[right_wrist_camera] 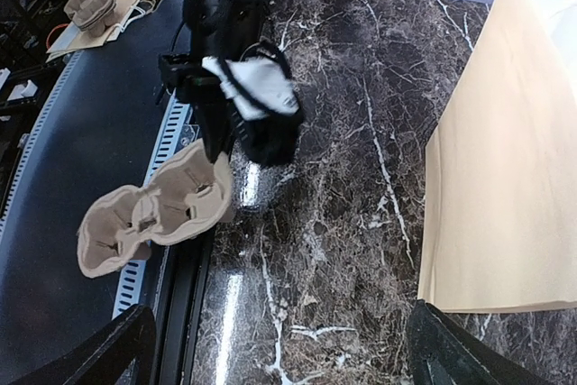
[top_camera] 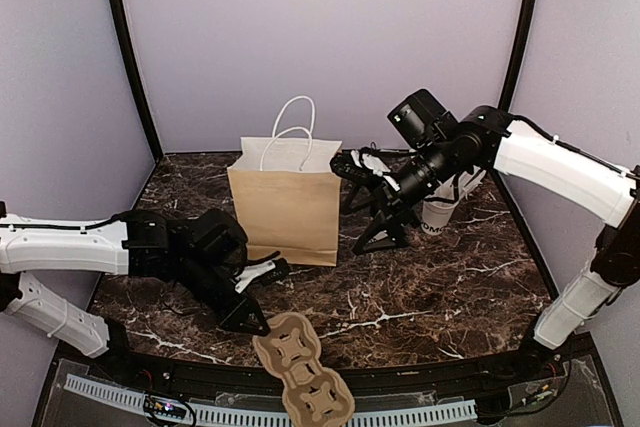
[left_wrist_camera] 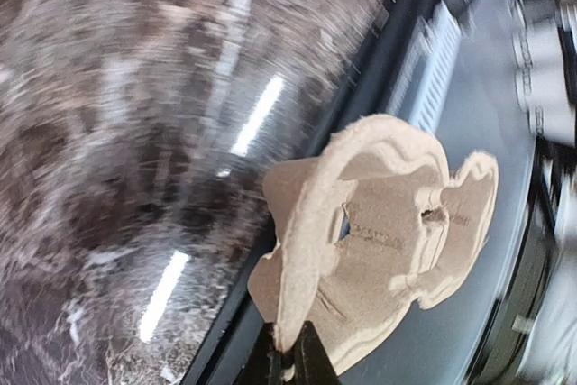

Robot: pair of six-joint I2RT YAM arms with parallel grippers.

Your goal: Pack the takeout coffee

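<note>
My left gripper (top_camera: 262,323) is shut on the edge of a brown cardboard cup carrier (top_camera: 300,367), which hangs over the table's near edge. In the left wrist view the carrier (left_wrist_camera: 379,232) sticks out from the closed jaws of the left gripper (left_wrist_camera: 290,360). The right wrist view also shows the carrier (right_wrist_camera: 153,214). A white cup with dark lettering near its base, the takeout coffee (top_camera: 440,215), stands at the back right. Its top is hidden behind my right arm. My right gripper (top_camera: 358,205) hovers open and empty just right of the paper bag (top_camera: 285,202), fingers (right_wrist_camera: 99,349) spread wide.
The brown paper bag with white handles stands upright at the back middle of the dark marble table (top_camera: 450,287). Its side (right_wrist_camera: 505,160) fills the right of the right wrist view. A perforated white rail (top_camera: 400,413) runs along the near edge.
</note>
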